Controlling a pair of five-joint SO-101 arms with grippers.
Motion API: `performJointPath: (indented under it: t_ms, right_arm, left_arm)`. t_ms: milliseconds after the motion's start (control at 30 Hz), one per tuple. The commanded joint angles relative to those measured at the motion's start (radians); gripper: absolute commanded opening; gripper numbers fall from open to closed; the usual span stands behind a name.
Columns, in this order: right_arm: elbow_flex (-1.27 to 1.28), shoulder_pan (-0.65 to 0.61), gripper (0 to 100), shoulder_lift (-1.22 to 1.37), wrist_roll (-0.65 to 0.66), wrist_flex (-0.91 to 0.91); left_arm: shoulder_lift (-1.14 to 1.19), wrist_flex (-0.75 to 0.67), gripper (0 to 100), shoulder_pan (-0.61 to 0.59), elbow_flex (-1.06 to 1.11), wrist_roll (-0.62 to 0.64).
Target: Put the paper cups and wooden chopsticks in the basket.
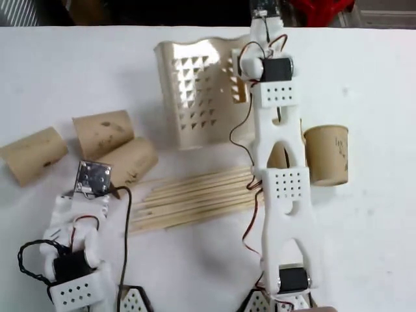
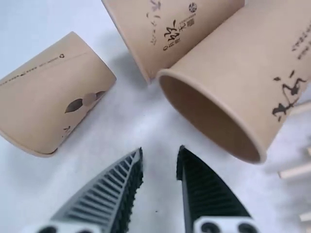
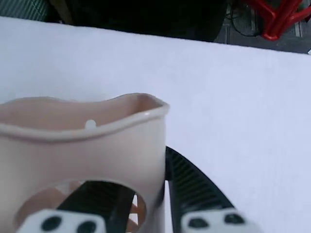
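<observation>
Just ahead of parted left fingers (image 2: 116, 194), bare table (image 2: 146, 121), then rim of cup (image 2: 228, 82)

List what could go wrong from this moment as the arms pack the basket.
1. The left hand is open by a paper cup lying on its side; a nudge could roll it into the loose chopsticks.
2. The right hand pinches one wall of the basket, which may tip or slip.

High view down over table (image 1: 364, 214), left wrist near cups (image 2: 218, 73), right wrist at basket (image 3: 97, 150)
</observation>
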Motion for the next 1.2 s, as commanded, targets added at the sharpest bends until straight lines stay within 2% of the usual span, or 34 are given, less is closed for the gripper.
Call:
performJointPath:
  t_ms: [0, 267, 400, 500, 700, 833, 1000, 1167]
  right_arm:
    - [-0.052, -0.005, 1.5, -0.153, -0.011, -0.044]
    - [-0.061, 0.01, 1.5, -0.243, -0.011, 0.01]
    - [-0.058, 0.004, 1.5, -0.381, 0.026, 0.188]
    - [-0.057, 0.001, 1.5, -0.461, 0.046, 0.326]
    - [-0.055, 0.047, 1.5, -0.507, 0.049, 0.34]
    - [0.009, 0.036, 1.3, -0.564, 0.072, 0.348]
    - [0.528, 0.027, 1.5, -0.791, 0.103, 0.329]
    - [0.816, 0.019, 1.5, -1.015, 0.118, 0.166]
  left_arm:
    - [0.012, 0.005, 14, -0.002, 0.002, -0.009]
    - [0.007, -0.025, 14, -0.007, 0.002, -0.006]
    - [0.013, -0.011, 17, -0.008, -0.011, -0.037]
    - [0.013, 0.061, 20, -0.007, -0.089, -0.032]
    - [0.054, 0.23, 19, -0.002, -0.399, 0.006]
    - [0.337, 0.255, 19, -0.002, -0.635, 0.008]
    - [0.825, 0.35, 19, -0.002, -1.019, 0.008]
    - [1.145, 0.514, 19, 0.002, -1.478, 0.058]
